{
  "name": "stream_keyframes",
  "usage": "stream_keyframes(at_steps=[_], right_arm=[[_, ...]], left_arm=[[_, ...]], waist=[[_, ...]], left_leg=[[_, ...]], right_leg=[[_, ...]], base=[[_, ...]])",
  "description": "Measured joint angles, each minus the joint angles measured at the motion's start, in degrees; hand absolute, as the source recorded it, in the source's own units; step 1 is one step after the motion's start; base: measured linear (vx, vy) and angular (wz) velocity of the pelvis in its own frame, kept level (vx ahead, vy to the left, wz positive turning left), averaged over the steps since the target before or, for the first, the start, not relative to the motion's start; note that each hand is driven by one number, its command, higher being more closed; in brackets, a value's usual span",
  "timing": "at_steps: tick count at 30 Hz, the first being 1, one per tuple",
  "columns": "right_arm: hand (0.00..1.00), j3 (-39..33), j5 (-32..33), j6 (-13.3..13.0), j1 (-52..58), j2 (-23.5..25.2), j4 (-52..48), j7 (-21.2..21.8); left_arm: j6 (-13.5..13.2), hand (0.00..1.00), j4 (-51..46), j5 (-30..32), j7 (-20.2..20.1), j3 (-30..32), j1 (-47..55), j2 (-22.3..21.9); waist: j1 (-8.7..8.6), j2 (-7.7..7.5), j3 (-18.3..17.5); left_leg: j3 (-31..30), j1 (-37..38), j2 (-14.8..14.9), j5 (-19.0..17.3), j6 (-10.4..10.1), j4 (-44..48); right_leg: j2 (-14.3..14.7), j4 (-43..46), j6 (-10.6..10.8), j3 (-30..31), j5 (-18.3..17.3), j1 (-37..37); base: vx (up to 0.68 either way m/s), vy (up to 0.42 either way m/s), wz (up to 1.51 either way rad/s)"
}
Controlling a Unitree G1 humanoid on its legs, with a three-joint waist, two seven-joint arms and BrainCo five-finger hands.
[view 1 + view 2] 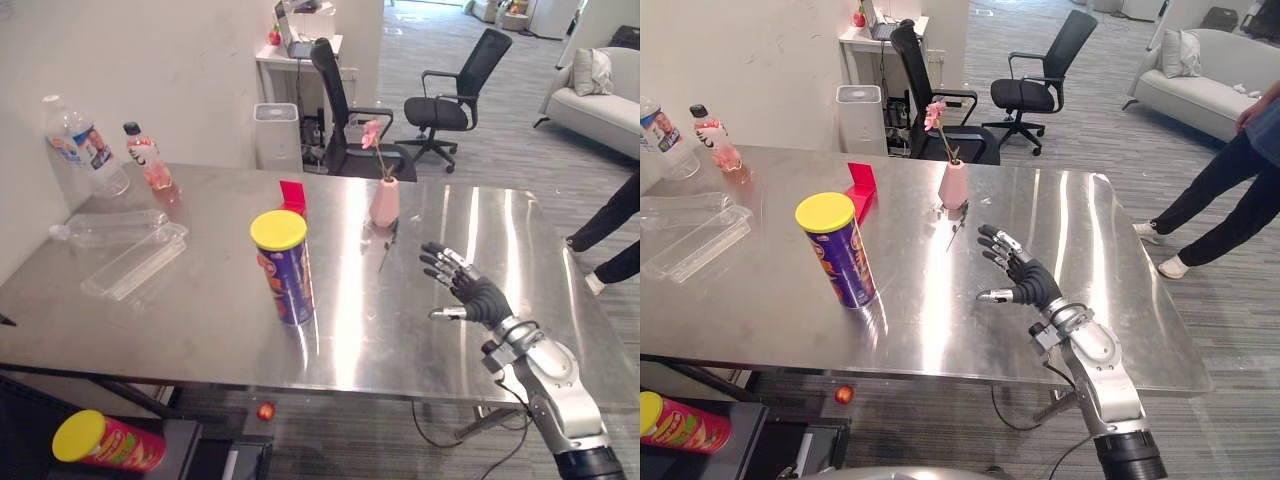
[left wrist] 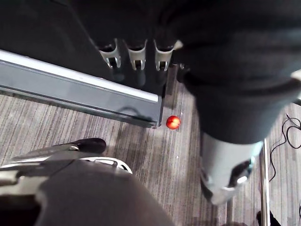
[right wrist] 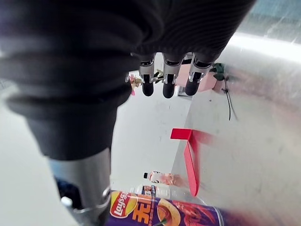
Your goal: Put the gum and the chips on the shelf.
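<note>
**Steel tabletop (image 1: 200,330): chips can (image 1: 282,265) upright, off to left of open rt hand (image 1: 462,285)**

Blue-walled, yellow-lidded, standing mid-table w/ long axis vertical. Just behind it on the far side, a red box (image 1: 292,195), lid up, prob. the gum; touching the can or not, can't tell.

Rt hand low over the steel nr the front-right, spread wide w/ thumb apart, holding nothing. Well apart from the can, bare steel between. Seen from the hand: can to robot's left and a little fwd, red box beyond in much the same direction, farther back.

Left hand (image 2: 137,56) hanging over the floor nr a small red ball (image 2: 173,122); open. Rt hand looks the nearer of the two, so prob. the one for the pick. Calls for a sideways reach leftward and a wrap round the upright wall at abt mid-height.

Pink vase (image 1: 384,203) w/ flower ahead of the hand, slightly left; could get clipped on a wide sweep.

Below the front-left corner, a red can (image 1: 100,440) upright atop a dark unit (image 1: 195,445), prob. the shelf. If so, carry running left and down.

Neither item gripped yet, both on the table.

Clear tray (image 1: 135,262) and bottles (image 1: 85,145) far left, person (image 1: 1225,190) off to the right, all seemingly clear of that route.
</note>
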Motion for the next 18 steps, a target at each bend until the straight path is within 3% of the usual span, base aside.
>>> stream_keyframes(at_steps=[9,11,12,18], right_arm=[[0.0,5.2,-1.3,1.3,-0.2,0.0,-1.4,0.3],[0.0,6.1,-2.4,1.4,-0.3,0.0,-1.3,0.2],[0.0,8.5,-2.5,1.6,-2.2,0.0,-0.8,-0.4],[0.0,8.5,-2.5,1.6,-2.2,0.0,-0.3,-0.4]], left_arm=[[0.0,0.0,0.1,-0.2,0.2,-0.4,-0.1,0.3],[-0.1,0.0,0.1,-0.2,0.2,-0.5,-0.1,0.3],[-0.3,0.0,0.1,-0.7,0.1,-1.1,-0.2,0.9],[-0.3,0.0,0.1,-0.8,0.1,-1.1,-0.1,0.9]], waist=[[0.34,-0.33,1.4],[0.9,-0.32,1.4],[2.68,-1.2,2.8],[2.74,-1.05,2.9]], left_leg=[[-1.1,-0.2,0.0,0.1,-0.1,0.0],[-1.2,-0.2,0.0,0.1,-0.1,0.0],[-2.9,-0.3,-0.1,1.7,0.0,-1.3],[-3.2,-0.5,-0.2,1.7,0.1,-1.3]], right_leg=[[0.0,-0.5,0.0,-1.0,0.0,0.7],[0.0,-0.5,0.0,-1.1,0.0,0.8],[0.1,-1.0,0.0,-2.7,0.0,1.5],[0.0,-1.0,0.0,-3.1,0.0,1.5]], base=[[0.0,-0.008,0.06],[0.0,0.0,0.0],[0.0,0.0,0.0],[0.0,0.0,0.02]])
